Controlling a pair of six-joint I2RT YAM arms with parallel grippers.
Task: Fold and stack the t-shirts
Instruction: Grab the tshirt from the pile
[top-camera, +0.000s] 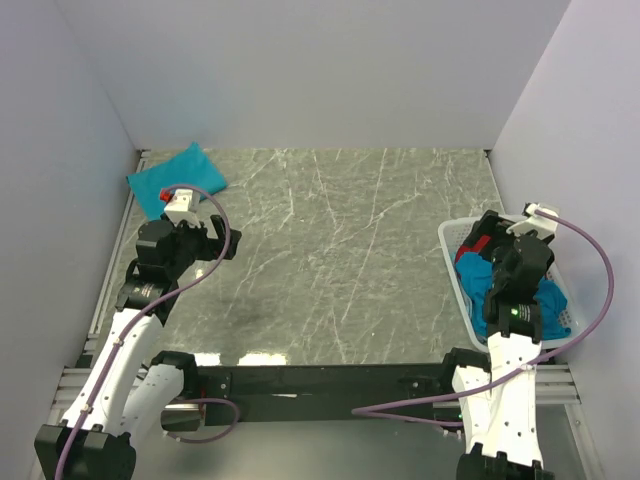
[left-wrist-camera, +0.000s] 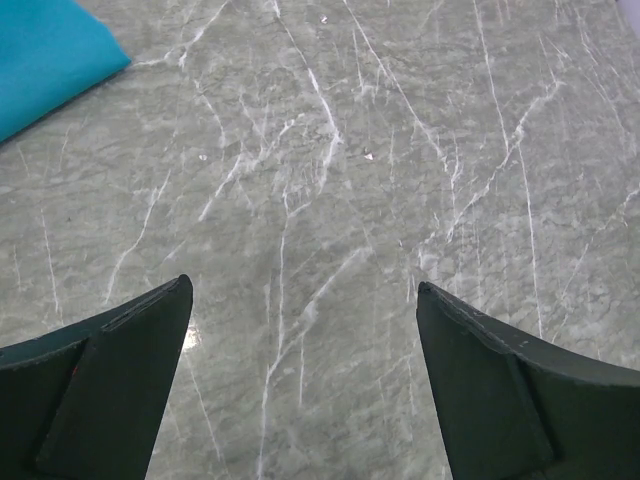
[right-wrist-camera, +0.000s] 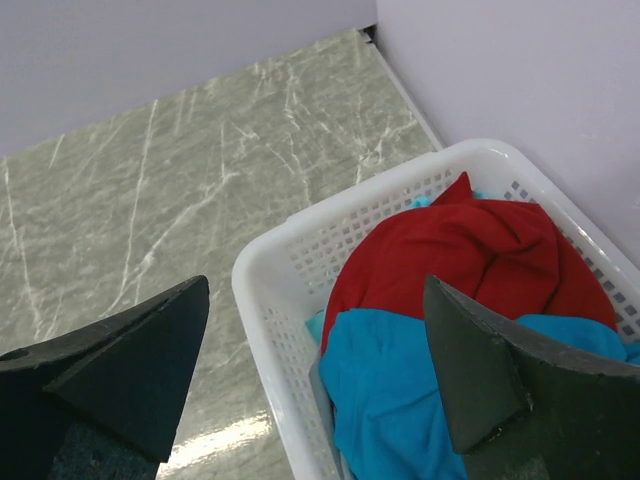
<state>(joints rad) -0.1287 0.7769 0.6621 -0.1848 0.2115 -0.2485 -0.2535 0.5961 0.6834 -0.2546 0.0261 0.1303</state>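
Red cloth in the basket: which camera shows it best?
Right wrist: the red cloth lies bunched in the white basket, next to teal cloth, mostly clear. Top external shows only a small red patch beside the right arm. Left wrist shows none of it.

One left arm (top-camera: 112, 348), one right arm (top-camera: 510, 390), one basket (right-wrist-camera: 252, 290). One folded teal t-shirt (top-camera: 165, 176), one red garment (right-wrist-camera: 450, 255). The basket's teal cloth (right-wrist-camera: 400, 400) I can't count.

We see a grey-green marbled bench (top-camera: 340, 260) veined in white, boxed in on three sides by plain pale lavender walls (top-camera: 320, 70). Overhead light glares off its near edge.
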